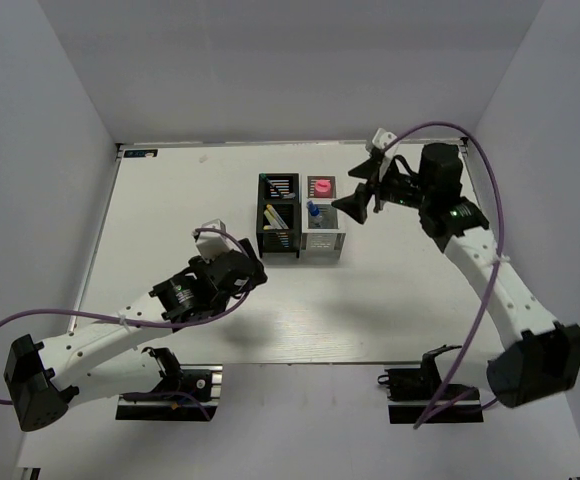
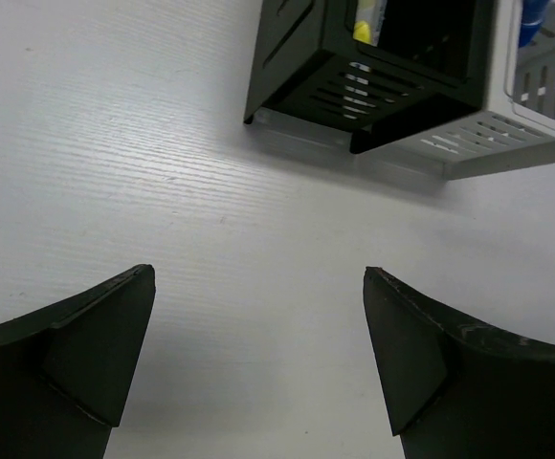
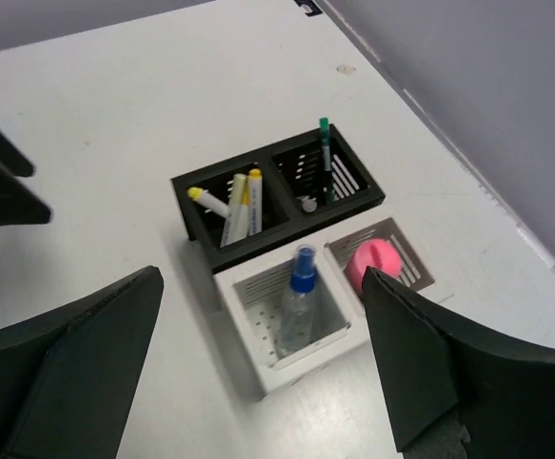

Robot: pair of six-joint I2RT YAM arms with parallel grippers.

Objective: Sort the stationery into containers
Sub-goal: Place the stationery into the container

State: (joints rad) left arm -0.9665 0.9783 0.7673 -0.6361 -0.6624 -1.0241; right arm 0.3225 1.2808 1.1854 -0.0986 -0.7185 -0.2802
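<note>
Check the left gripper (image 2: 258,282) first: fingers spread fully apart, holding nothing, hovering over the white wood-grain table (image 2: 163,172) just short of the containers. Let it keep moving.

Move on to the near row. Find the white yellow-tipped pens (image 3: 240,206) leaning in the taller black square mesh cup (image 3: 184,206). Find the small clear blue-capped bottle (image 3: 299,304) upright in the shorter silver-white perforated cup (image 3: 239,335) touching it.

Continue to the far row. Find the thin dark green pen (image 3: 324,158) standing in the second black mesh cup (image 3: 364,177), and the stubby pink cylinder (image 3: 373,260) in the second silver-white cup (image 3: 410,251).

Check the right gripper (image 3: 263,282) last: jaws equally wide, empty, raised beside the right side of the cluster.

Judge the sorting as finished or nearly so (no loose stationery visible on the table in any view). Treat the step in hand as withdrawal. Keep the right gripper high while moving it back and to the right. Keep clear of the green pen's tip, tallest of the contents and likeliest to snag. Hold the jaws apart throughout. Avoid nudging the cups, probably light and easily shifted.
</note>
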